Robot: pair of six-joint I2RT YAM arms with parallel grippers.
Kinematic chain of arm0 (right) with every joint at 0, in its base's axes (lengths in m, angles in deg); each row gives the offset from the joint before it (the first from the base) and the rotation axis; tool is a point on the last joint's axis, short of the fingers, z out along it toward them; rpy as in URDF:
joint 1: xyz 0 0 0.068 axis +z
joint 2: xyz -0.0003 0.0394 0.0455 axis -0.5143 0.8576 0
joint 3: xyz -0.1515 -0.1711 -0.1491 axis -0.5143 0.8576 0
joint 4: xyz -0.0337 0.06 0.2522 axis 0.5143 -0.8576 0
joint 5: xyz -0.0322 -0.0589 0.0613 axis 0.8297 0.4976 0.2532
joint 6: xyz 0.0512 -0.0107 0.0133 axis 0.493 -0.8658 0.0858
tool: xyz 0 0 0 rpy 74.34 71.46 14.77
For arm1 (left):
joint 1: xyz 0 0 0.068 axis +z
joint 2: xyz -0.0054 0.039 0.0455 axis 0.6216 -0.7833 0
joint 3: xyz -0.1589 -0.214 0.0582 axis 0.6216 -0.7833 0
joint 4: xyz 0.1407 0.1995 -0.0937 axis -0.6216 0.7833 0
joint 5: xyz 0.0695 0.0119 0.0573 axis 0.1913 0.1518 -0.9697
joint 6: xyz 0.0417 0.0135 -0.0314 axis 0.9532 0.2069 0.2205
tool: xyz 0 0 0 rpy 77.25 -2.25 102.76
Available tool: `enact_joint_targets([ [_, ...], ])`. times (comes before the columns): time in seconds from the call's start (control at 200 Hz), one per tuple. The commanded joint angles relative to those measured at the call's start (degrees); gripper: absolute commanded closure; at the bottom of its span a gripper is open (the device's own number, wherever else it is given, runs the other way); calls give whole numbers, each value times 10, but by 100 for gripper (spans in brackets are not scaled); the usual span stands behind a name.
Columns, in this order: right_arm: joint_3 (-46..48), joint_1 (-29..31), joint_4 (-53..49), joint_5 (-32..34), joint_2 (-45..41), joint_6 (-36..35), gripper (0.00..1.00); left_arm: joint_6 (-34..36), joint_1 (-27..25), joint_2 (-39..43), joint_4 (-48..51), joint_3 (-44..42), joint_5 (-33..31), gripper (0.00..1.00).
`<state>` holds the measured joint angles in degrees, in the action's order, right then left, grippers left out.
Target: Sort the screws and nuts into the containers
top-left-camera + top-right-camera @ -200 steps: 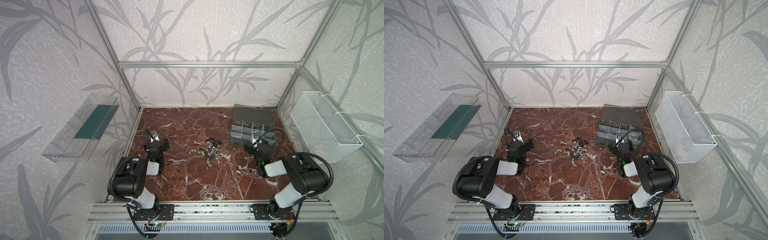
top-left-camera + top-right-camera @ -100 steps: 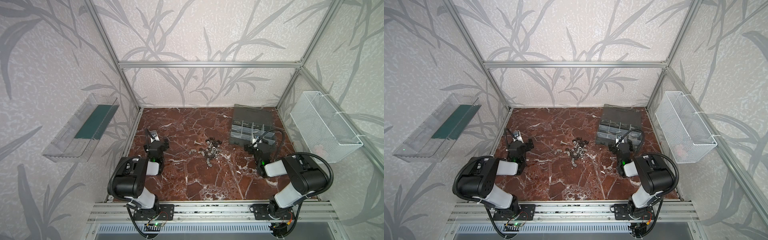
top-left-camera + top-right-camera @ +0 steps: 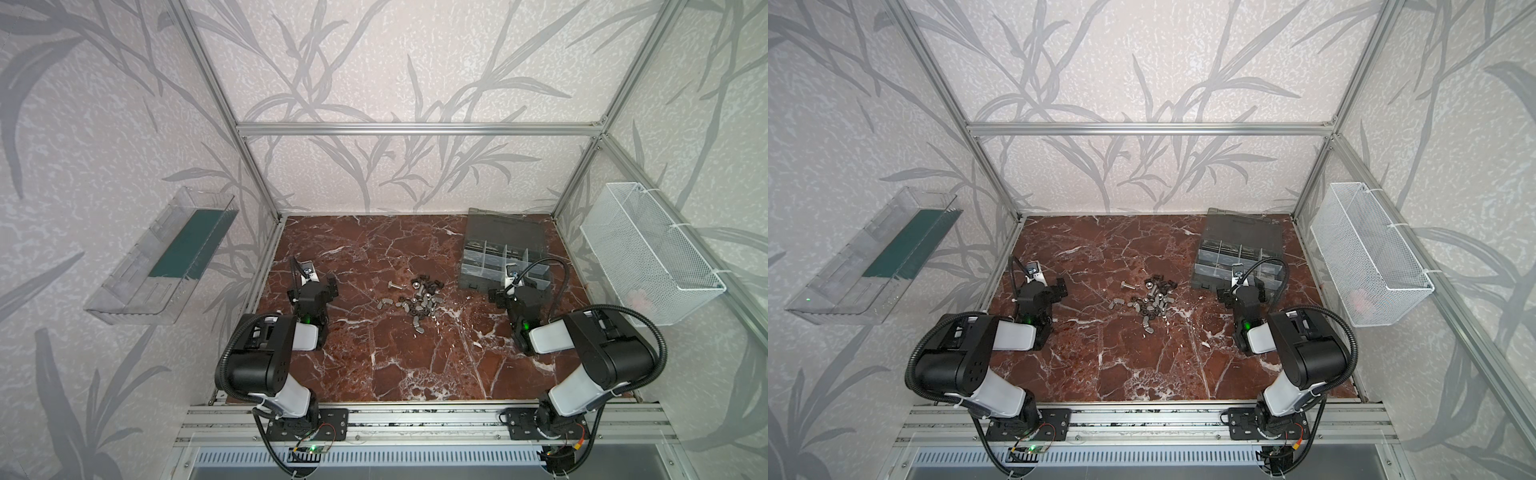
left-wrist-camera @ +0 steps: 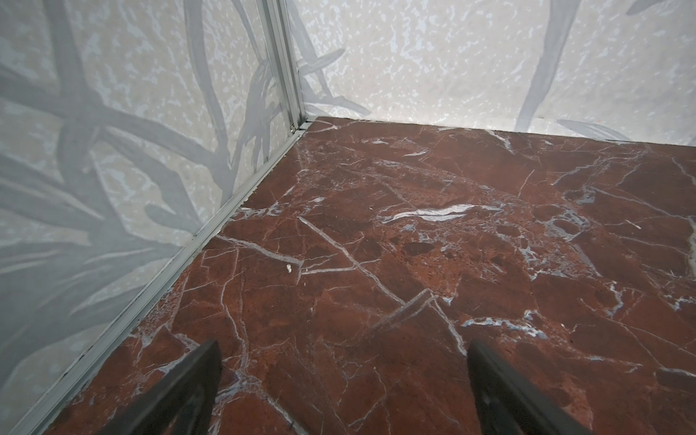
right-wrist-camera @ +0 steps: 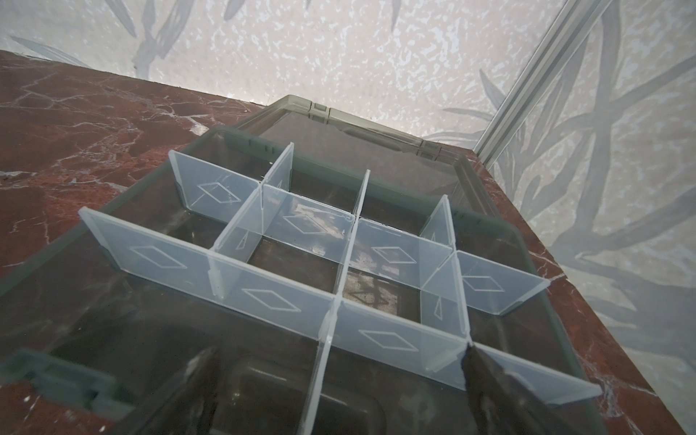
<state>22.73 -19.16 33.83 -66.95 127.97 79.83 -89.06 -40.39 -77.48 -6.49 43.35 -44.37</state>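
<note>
Nuts, small silver and black, lie heaped mid-floor in both top views, and a silver screw rests at the heap's left edge. The dark-grey organizer box sits at the back right; its containers are split by translucent dividers and look empty. My right gripper hangs open over the box's near compartments, holding nothing. Left of the heap, my left gripper is open above bare marble.
The box's lid lies open toward the back wall. A white wire basket hangs on the right wall and a clear tray with a green base on the left wall. Aluminium frame posts mark the corners.
</note>
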Motion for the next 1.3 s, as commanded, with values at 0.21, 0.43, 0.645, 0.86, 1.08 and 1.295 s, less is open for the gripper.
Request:
enact_joint_targets([
  [0.21, -9, -6, -5, 3, -13, 12, 1, 8, 3, -4, -9, 3, 5, 1],
  [0.43, -14, -15, -19, -4, -17, 23, 1, 5, 4, -3, -3, 5, 9, 1],
  [0.645, -15, -11, -109, 30, -124, 29, 1, 9, -2, 68, 71, 14, -18, 1],
  [0.86, -28, -15, -217, 33, -236, 61, 1, 13, -14, 215, 334, 111, 71, 1],
  [1.08, -139, 15, -430, -17, -219, 78, 1, -10, -109, 244, 461, 229, 125, 1],
  [1.295, -253, 77, -630, -22, -190, 29, 1, -40, -225, 188, 567, 360, 122, 1],
])
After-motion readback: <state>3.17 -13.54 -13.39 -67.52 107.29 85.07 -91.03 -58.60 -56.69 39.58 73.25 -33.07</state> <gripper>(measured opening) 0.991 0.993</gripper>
